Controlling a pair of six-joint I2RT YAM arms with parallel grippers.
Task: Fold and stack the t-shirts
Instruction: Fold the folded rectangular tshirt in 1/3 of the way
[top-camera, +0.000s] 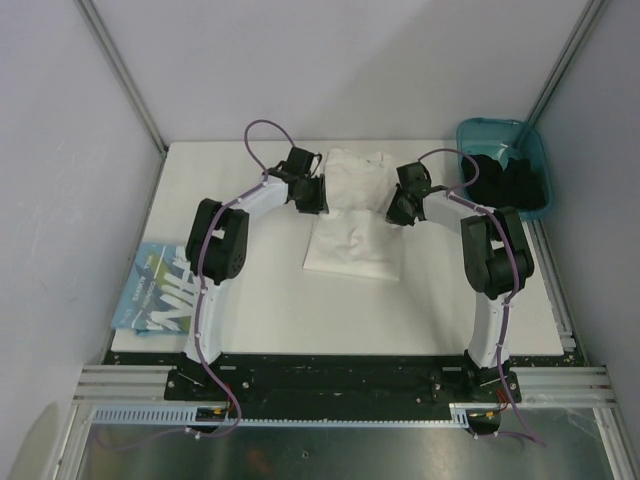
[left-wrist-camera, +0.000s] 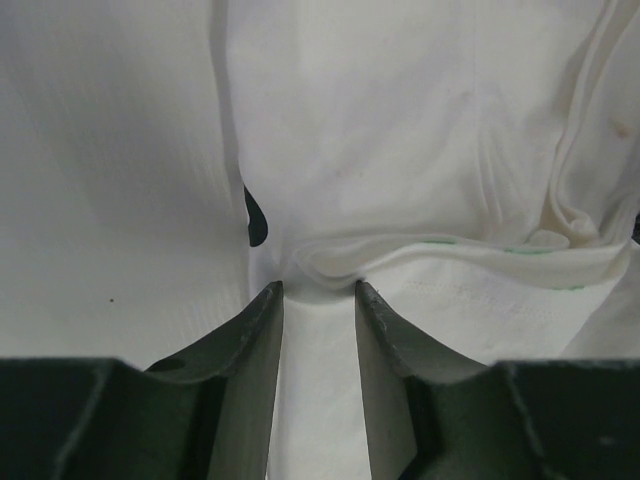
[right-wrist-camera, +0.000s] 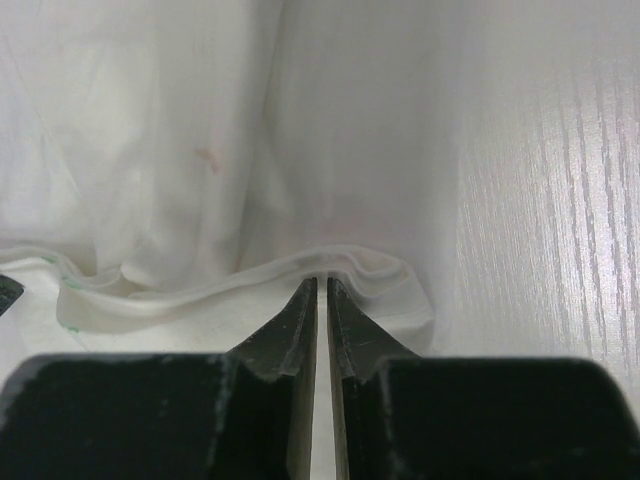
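The white bench (top-camera: 260, 320) fills the middle of the top view, with the two black-and-white arms rising from its near edge and bending inward toward each other. Between them, at the centre and toward the far side, lies a white t-shirt (top-camera: 352, 235). Its near part is folded into a flat rectangle and its far part is looser and rumpled. At the far right corner sits a teal bin (top-camera: 490, 125) holding dark cloth (top-camera: 510, 180), well apart from the shirt. At the left edge of the bench, beside the left arm, rests a second t-shirt (top-camera: 158, 292), folded, with a light-blue graphic and white letters facing up. The left gripper (top-camera: 312, 195) is at the white shirt's left side and the right gripper (top-camera: 400, 205) is at its right side. In the left wrist view the left gripper (left-wrist-camera: 318, 292) stands partly open, a clear gap between its fingers. A rolled fold of the white shirt (left-wrist-camera: 400, 120) lies just past its tips and nothing is pinched. In the right wrist view the right gripper (right-wrist-camera: 322, 282) is closed to a thin slit, its tips nipping the hem of the white shirt (right-wrist-camera: 150, 130), which humps up over them. A small tan spot (right-wrist-camera: 208, 155) marks the fabric, and faint green marks (left-wrist-camera: 540, 248) run along the fold.
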